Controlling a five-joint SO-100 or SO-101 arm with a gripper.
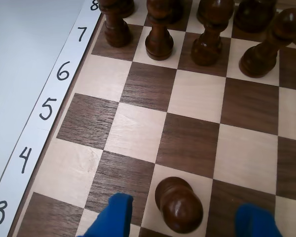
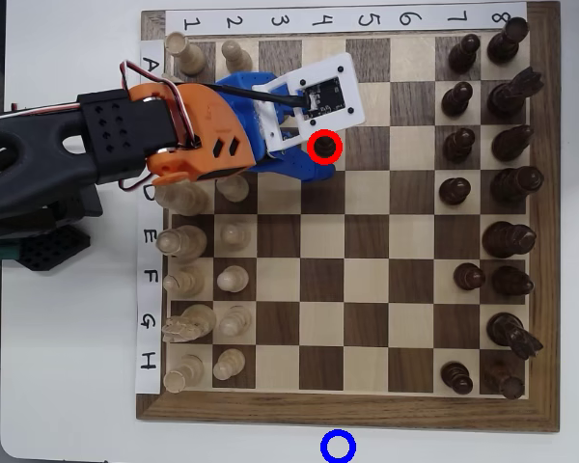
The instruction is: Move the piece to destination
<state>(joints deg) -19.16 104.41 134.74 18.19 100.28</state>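
- piece (image 1: 179, 205) on a board (image 2: 367, 241) square, between my gripper (image 1: 187, 222) fingertips in wrist view
- overhead view: destination (image 2: 338, 447) off the board, just below its bottom edge, well apart from piece

My arm (image 2: 87, 145) reaches in from the left edge of the overhead view, lying roughly level, black at the base end and orange at the wrist (image 2: 188, 135). A white camera plate (image 2: 318, 92) sits on top, just past the wrist. In the wrist view my gripper (image 1: 182, 219) comes up from the bottom edge, its two blue fingertips (image 1: 113, 215) spread well apart. I see them standing to either side of the pawn (image 1: 178, 204), neither one touching it.
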